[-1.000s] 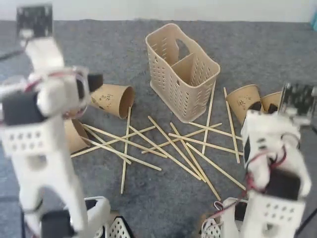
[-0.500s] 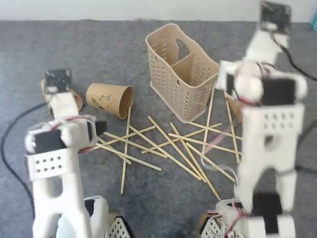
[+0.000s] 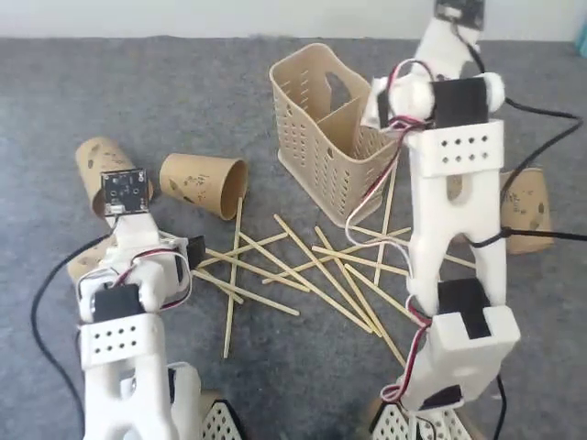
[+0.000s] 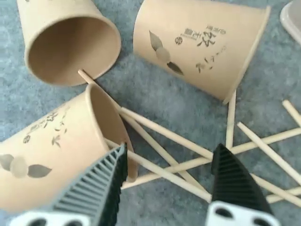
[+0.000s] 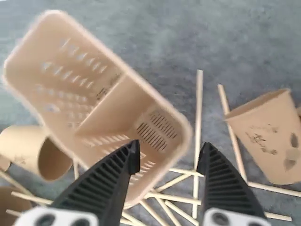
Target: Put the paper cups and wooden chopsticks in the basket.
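Within the last second the right arm swung inward, so the right pincer point(image 5: 170, 146) now hangs wide and empty over the basket point(image 3: 321, 151). The left arm dropped low, leaving the left pincer point(image 4: 171, 150) wide above a lying cup point(image 4: 47, 141). Nothing looks binned yet. Count: one basket, five cups plainly on the tabletop point(image 3: 183, 92), roughly a dozen crossed chopsticks point(image 3: 312, 275) beside the basket

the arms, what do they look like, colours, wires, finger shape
The left arm and right arm are white plastic with black servo blocks and rows of small round holes. Thin red, white and black wires loop along them, plus black cables. Each wrist carries a small dark circuit board. The fingers are dark grey, ribbed and tapered to points.
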You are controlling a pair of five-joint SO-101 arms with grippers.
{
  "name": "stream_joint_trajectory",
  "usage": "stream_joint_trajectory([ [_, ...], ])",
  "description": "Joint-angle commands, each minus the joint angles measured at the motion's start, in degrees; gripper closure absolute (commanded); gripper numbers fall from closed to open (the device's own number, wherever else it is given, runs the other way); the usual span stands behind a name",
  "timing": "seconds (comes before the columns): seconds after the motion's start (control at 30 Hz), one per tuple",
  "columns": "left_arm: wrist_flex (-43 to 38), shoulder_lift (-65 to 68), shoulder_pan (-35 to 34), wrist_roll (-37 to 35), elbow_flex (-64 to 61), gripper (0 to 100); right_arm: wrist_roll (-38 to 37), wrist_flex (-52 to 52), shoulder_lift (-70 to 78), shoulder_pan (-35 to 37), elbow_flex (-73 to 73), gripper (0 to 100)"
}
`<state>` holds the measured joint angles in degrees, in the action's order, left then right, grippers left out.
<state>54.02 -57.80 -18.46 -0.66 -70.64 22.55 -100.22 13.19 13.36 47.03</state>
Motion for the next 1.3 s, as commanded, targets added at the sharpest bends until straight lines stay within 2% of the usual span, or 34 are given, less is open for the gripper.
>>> stream_joint_trajectory([
  [0.0, -1.7, -3.4, 0.0, 0.4, 0.1, 72, 0.7, -0.1, 1.5, 0.7, 0.5, 78.6],
  [0.2, -1.8, -3.8, 0.0, 0.4, 0.0, 72, 0.9, -0.1, 9.0, -3.4, 0.1, 81.4],
  [0.37, -1.9, -4.1, 0.0, 0.4, -0.7, 72, 0.4, 2.1, 10.9, -3.5, 0.2, 99.6],
  [0.5, -1.9, -4.1, 0.0, 0.4, -0.7, 72, -2.0, 3.6, 11.4, -3.9, 2.8, 99.1],
  [0.67, -1.9, -4.1, 0.0, 0.5, -0.7, 72, -12.0, 9.3, 11.6, -5.8, 5.1, 99.1],
  [0.83, -1.9, -4.0, 0.0, 0.6, -0.7, 72, -16.2, 13.4, 11.7, -7.3, 5.2, 99.1],
  [0.9, -1.9, -4.0, 0.0, 0.6, -0.7, 72, -20.0, 14.5, 11.7, -7.0, 5.2, 99.1],
  [1.27, -1.9, -3.8, 0.1, 0.6, -0.8, 72, -33.2, 10.4, 20.4, -2.8, 5.2, 99.1],
])
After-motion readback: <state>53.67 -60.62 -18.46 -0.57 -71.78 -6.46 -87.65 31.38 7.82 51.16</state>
